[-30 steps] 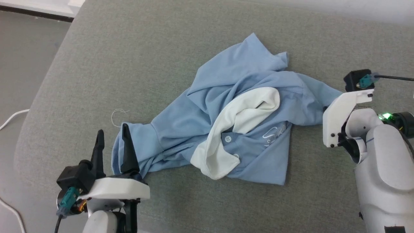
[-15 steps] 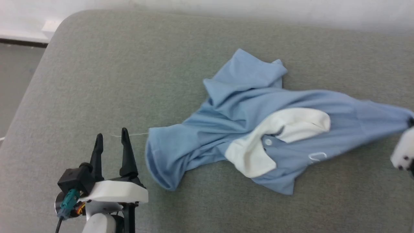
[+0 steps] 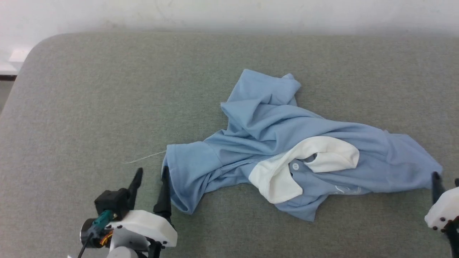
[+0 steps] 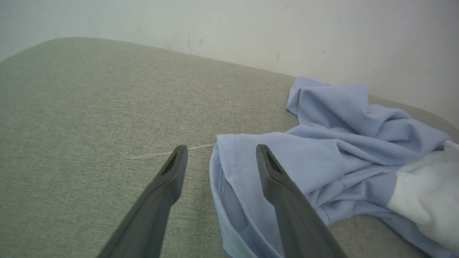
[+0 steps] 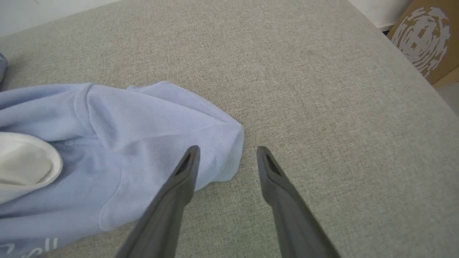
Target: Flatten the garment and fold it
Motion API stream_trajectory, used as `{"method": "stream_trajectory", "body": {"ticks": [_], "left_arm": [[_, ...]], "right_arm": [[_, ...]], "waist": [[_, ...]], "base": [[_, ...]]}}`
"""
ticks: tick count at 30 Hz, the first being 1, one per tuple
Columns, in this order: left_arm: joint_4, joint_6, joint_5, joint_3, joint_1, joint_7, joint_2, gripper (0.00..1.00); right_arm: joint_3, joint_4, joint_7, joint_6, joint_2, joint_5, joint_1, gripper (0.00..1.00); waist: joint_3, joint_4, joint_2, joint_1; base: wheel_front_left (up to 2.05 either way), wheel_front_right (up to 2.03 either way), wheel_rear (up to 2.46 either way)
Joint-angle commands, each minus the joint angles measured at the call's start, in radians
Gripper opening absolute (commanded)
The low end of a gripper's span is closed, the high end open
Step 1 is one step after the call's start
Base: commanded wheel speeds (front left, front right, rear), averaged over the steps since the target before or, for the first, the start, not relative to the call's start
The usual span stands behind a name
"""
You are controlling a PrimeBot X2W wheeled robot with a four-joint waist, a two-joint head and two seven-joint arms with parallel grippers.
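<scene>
The garment (image 3: 272, 143), a light blue polo shirt, lies crumpled and stretched left to right on the grey padded surface (image 3: 107, 89). Its white collar (image 3: 276, 175) is turned open at the front. My left gripper (image 3: 151, 175) stands open at the left sleeve. In the left wrist view the sleeve hem (image 4: 218, 168) lies between the fingers of the left gripper (image 4: 221, 150). My right gripper (image 3: 446, 179) is open at the shirt's right end. In the right wrist view the garment's (image 5: 143, 122) sleeve tip lies flat by the left finger of the right gripper (image 5: 227, 150), ungripped.
A loose white thread (image 3: 143, 157) trails left from the left sleeve. A pale wall (image 3: 229, 14) runs behind the surface, whose rounded corner (image 3: 32, 53) is at the far left. A brown cardboard box (image 5: 423, 36) stands beyond the right edge.
The head camera has tilted up. My right gripper pulled the shirt's right end outwards, then let it go. The shirt now lies longer, and its left sleeve sits at my left gripper.
</scene>
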Motion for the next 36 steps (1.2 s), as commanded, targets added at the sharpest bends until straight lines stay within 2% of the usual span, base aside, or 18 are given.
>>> {"method": "stream_trajectory", "body": {"ticks": [1, 5, 12, 21, 24, 25, 26, 27, 28, 36], "left_arm": [[-0.007, -0.018, 0.005, -0.018, 0.014, 0.043, 0.017, 1.0], [-0.031, -0.038, 0.006, -0.046, 0.032, 0.116, 0.035, 1.0], [-0.086, -0.055, 0.001, -0.099, 0.085, 0.318, 0.069, 1.0], [-0.093, -0.002, -0.009, -0.103, 0.1, 0.494, 0.078, 1.0], [-0.09, -0.002, -0.021, -0.104, 0.098, 0.527, 0.08, 1.0], [-0.089, -0.006, -0.029, -0.104, 0.097, 0.534, 0.079, 0.86], [-0.088, -0.009, -0.037, -0.103, 0.095, 0.539, 0.079, 0.41], [-0.087, -0.011, -0.042, -0.101, 0.094, 0.538, 0.079, 0.11], [-0.09, -0.013, -0.048, -0.095, 0.091, 0.525, 0.079, 0.0], [-0.16, 0.031, -0.183, 0.111, 0.084, 0.235, 0.032, 0.0]], "right_arm": [[0.022, 0.004, -0.053, -0.002, 0.002, 0.013, 0.023, 1.0], [0.067, 0.002, -0.13, -0.002, 0.002, 0.023, 0.042, 1.0], [0.154, -0.012, -0.224, -0.002, 0.002, 0.064, 0.085, 1.0], [0.234, -0.031, -0.241, -0.002, 0.002, 0.115, 0.09, 1.0], [0.248, -0.036, -0.242, -0.002, 0.002, 0.123, 0.09, 1.0], [0.25, -0.038, -0.242, -0.002, 0.002, 0.125, 0.09, 1.0], [0.253, -0.04, -0.241, -0.002, 0.002, 0.127, 0.091, 1.0], [0.255, -0.041, -0.241, -0.002, 0.002, 0.13, 0.091, 1.0], [0.256, -0.042, -0.24, -0.002, 0.002, 0.132, 0.091, 1.0], [0.247, -0.054, -0.232, -0.002, 0.002, 0.129, 0.098, 1.0]], "waist": [[-0.017, -0.019, 0.0, 0.0001], [-0.025, -0.031, 0.0, 0.0001], [-0.031, -0.06, 0.0, 0.0001], [-0.022, -0.094, 0.0, 0.0001], [-0.015, -0.1, 0.0, 0.0001], [-0.013, -0.1, 0.0, 0.0001], [-0.011, -0.101, 0.0, 0.0001], [-0.009, -0.101, 0.0, 0.0001], [-0.008, -0.101, 0.0, 0.0001], [-0.02, -0.079, 0.0, 0.0001]], "base": [[0.0, 0.0, 0.0], [0.0, 0.0, 0.0], [0.0, 0.0, 0.0], [0.0, 0.0, 0.0], [0.0, 0.0, 0.0], [0.0, 0.0, 0.0], [0.0, 0.0, 0.0], [0.0, 0.0, 0.0], [0.0, 0.0, 0.0], [0.0, 0.0, 0.0]]}}
